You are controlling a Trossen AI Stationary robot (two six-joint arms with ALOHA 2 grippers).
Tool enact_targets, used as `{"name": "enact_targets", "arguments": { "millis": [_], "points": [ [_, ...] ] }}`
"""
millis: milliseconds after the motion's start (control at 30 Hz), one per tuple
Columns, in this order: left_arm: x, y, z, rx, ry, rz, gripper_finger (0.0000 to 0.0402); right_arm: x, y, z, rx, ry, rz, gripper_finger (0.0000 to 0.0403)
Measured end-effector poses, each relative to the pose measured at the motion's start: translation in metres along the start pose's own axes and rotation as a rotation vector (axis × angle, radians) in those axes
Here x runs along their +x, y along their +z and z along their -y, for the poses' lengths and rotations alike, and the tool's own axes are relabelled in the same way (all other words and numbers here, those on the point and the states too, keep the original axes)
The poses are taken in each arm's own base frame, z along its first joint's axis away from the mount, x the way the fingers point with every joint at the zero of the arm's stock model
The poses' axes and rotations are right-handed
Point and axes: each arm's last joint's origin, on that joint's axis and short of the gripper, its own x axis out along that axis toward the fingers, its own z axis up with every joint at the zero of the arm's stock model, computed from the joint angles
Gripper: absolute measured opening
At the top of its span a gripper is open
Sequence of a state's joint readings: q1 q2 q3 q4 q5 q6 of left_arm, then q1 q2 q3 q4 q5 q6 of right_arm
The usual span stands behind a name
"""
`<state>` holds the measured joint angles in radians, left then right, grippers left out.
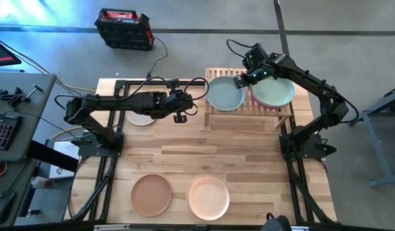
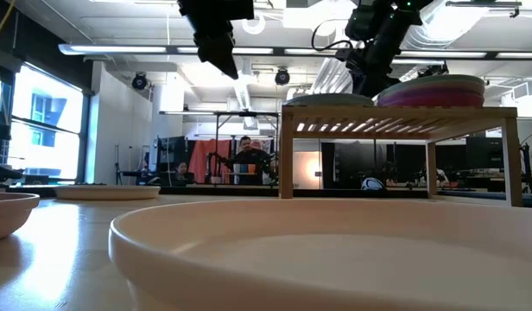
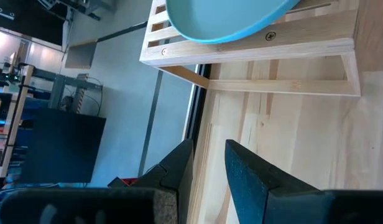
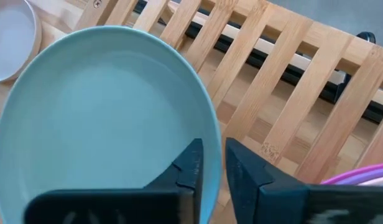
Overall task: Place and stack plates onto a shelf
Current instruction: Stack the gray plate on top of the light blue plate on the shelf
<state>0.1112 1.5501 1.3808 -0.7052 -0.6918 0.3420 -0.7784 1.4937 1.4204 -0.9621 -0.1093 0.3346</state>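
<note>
The right pincer (image 1: 239,80) sits at the rim of a pale blue-green plate (image 1: 225,94) lying on the left half of the slatted wooden shelf (image 1: 213,117), its fingers straddling the plate's edge with only a narrow gap between them; whether they pinch the rim or have just let go cannot be told. Just beside it on the shelf's right half is a stack of plates (image 1: 273,92), green on top. The left pincer (image 1: 180,118) hangs over the tabletop (image 1: 236,160) just left of the shelf, fingers slightly apart and holding nothing. The job looks roughly half done: the shelf carries one plate and one stack, while three plates wait on the tabletop, a whitish one (image 1: 140,118) under the left arm and a tan one (image 1: 151,195) and a cream one (image 1: 209,197) near the front edge. The overhead view alone shows all of these at once but hides how deep the stack is. The table-level view shows pink and purple rims (image 2: 439,89) under the top plate, though not an exact count. The right wrist view shows the fingers (image 4: 194,163) astride the blue-green rim; the left wrist view shows its pincer empty, with that plate's edge (image 3: 229,22) inside the shelf's edge.
</note>
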Motion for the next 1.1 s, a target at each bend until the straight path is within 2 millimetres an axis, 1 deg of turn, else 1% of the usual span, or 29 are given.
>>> {"name": "enact_targets", "arguments": {
  "millis": [100, 167, 267, 400, 500, 633, 833, 967, 1100],
  "points": [
    [0.000, 0.000, 0.000, 0.000, 0.000, 0.000, 0.0083, 0.000, 0.000, 0.000, 0.003, 0.002, 0.003, 0.0068],
    [0.000, 0.000, 0.000, 0.000, 0.000, -0.001, 0.0083, 0.000, 0.001, 0.000, 0.003, 0.005, 0.011, 0.0076],
    [0.000, -0.002, 0.001, -0.018, -0.007, -0.020, 0.0083, -0.002, 0.003, -0.002, -0.001, 0.033, 0.032, 0.0080],
    [0.002, -0.013, 0.001, -0.086, -0.034, -0.107, 0.0083, -0.014, 0.006, -0.006, -0.015, 0.107, 0.103, 0.0081],
    [0.007, -0.026, 0.001, -0.192, -0.106, -0.201, 0.0083, -0.027, 0.007, -0.010, -0.033, 0.167, 0.173, 0.0081],
    [0.018, -0.048, 0.003, -0.329, -0.188, -0.364, 0.0083, -0.046, 0.007, -0.017, -0.073, 0.248, 0.269, 0.0081],
    [0.039, -0.082, 0.012, -0.505, -0.287, -0.554, 0.0083, -0.070, 0.003, -0.034, -0.158, 0.354, 0.389, 0.0081],
    [0.051, -0.102, 0.018, -0.583, -0.293, -0.646, 0.0083, -0.079, 0.000, -0.045, -0.214, 0.409, 0.446, 0.0081],
    [0.060, -0.119, 0.022, -0.661, -0.323, -0.725, 0.0083, -0.081, -0.002, -0.054, -0.241, 0.443, 0.467, 0.0081]
  ]
}}
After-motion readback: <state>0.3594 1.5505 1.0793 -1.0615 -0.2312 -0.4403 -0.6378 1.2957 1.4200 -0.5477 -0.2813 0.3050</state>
